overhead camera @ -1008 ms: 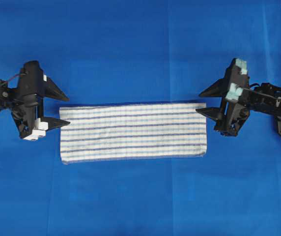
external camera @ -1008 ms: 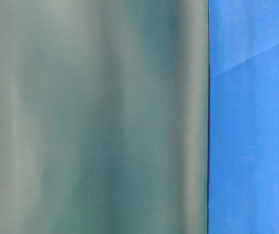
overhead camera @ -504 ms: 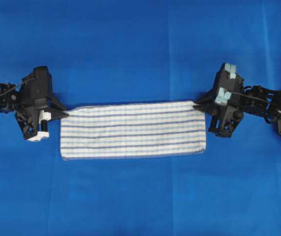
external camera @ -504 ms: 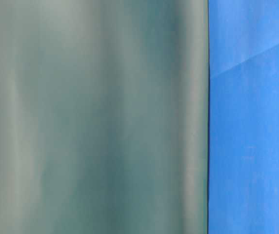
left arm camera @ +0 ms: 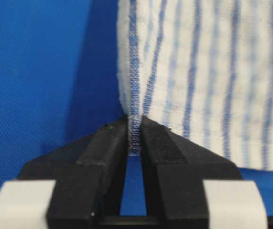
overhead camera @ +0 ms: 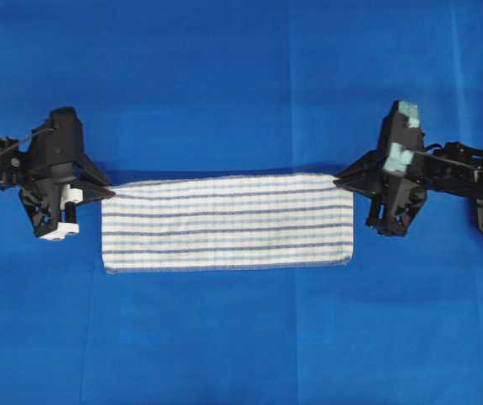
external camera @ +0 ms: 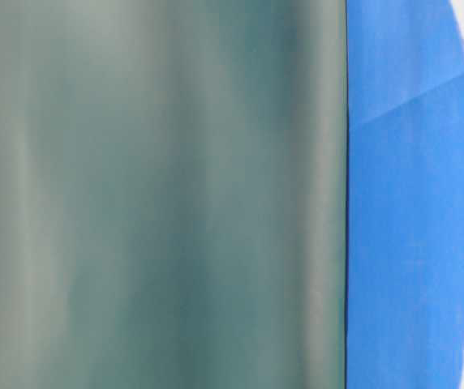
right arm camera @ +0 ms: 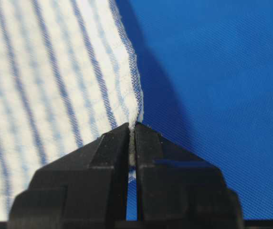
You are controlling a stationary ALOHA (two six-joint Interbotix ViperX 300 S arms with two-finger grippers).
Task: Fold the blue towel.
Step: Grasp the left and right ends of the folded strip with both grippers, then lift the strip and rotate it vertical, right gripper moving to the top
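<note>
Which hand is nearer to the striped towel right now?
Neither: left hand is shut on the towel's far left corner, right hand on its far right corner.

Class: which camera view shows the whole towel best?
The overhead view: the towel lies fully in frame, a gripper at each far corner. Each wrist view shows only the pinched corner and nearby stripes. The table-level view shows only a strip of its edge.

One blue towel (overhead camera: 227, 223); two grippers: left gripper (overhead camera: 106, 193), right gripper (overhead camera: 340, 180).
</note>
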